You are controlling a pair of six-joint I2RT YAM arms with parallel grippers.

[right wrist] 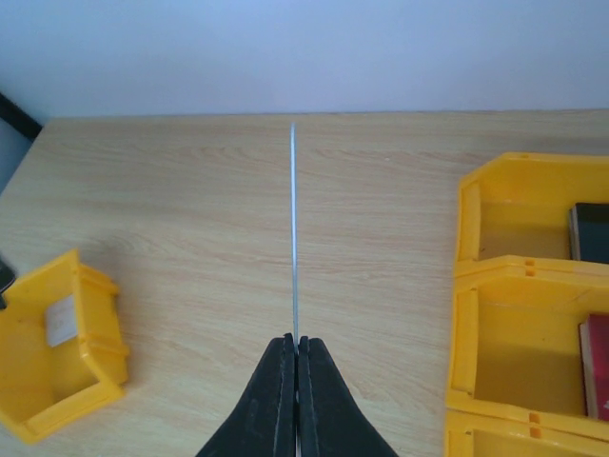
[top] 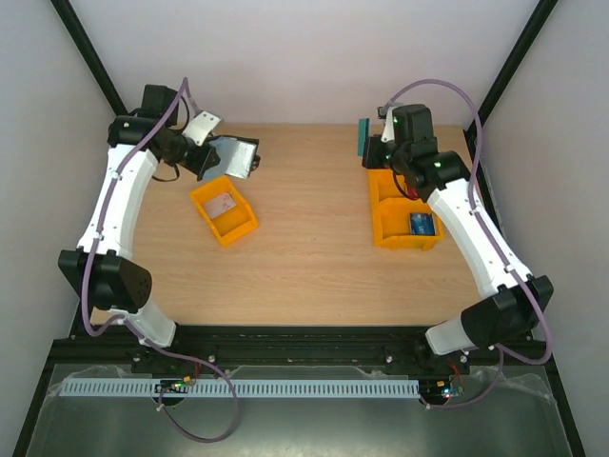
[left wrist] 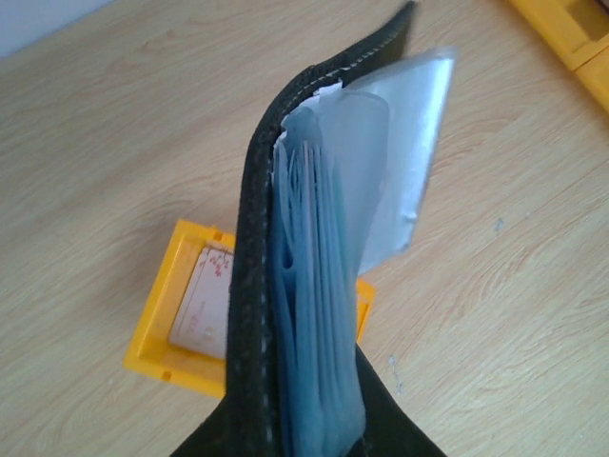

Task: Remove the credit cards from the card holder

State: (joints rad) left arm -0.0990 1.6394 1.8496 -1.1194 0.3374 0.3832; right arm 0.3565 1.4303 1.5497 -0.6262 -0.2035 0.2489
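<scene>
Right gripper [right wrist: 297, 354] is pinched tight on one teal credit card [right wrist: 293, 238] at far right, which looks light, stiff and slick, so I'd hold it by an edge, while the left gripper [top: 202, 152] clamps the floppy card holder [left wrist: 257, 286] at far left.

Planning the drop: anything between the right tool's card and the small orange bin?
Nothing visible: bare table between the card and the bin. The card holder, in the left tool, hangs beyond the bin.
</scene>
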